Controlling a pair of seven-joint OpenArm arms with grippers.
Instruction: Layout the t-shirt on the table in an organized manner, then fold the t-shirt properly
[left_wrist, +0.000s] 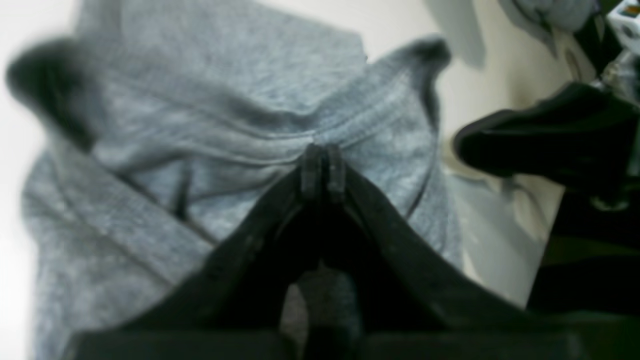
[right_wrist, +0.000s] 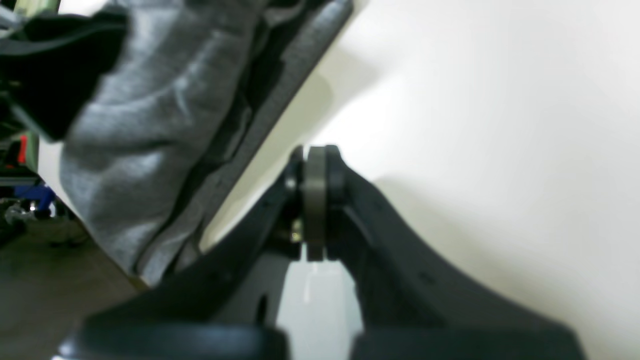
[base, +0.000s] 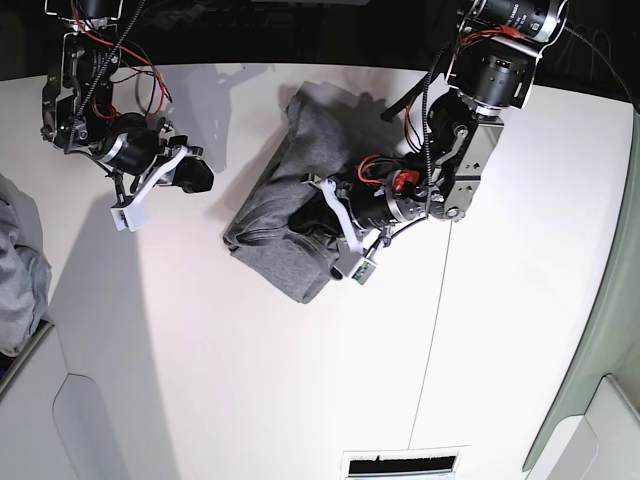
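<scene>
The heather-grey t-shirt (base: 285, 215) lies bunched in a rough folded heap on the white table (base: 250, 380), near its middle. My left gripper (base: 312, 215) is over the shirt's right part. In the left wrist view its fingers (left_wrist: 322, 167) are shut, pinching a stitched fold of the t-shirt (left_wrist: 200, 130). My right gripper (base: 198, 178) hangs to the left of the shirt, apart from it. In the right wrist view it (right_wrist: 315, 165) is shut and empty over the bare table (right_wrist: 475, 100), with the t-shirt (right_wrist: 140, 130) off to its left.
A paler grey-blue cloth bundle (base: 15, 265) lies at the table's left edge. A thin dark seam (base: 435, 330) runs across the table right of the shirt. A slotted vent (base: 397, 464) sits at the near edge. The right gripper also shows as a dark shape (left_wrist: 540, 135).
</scene>
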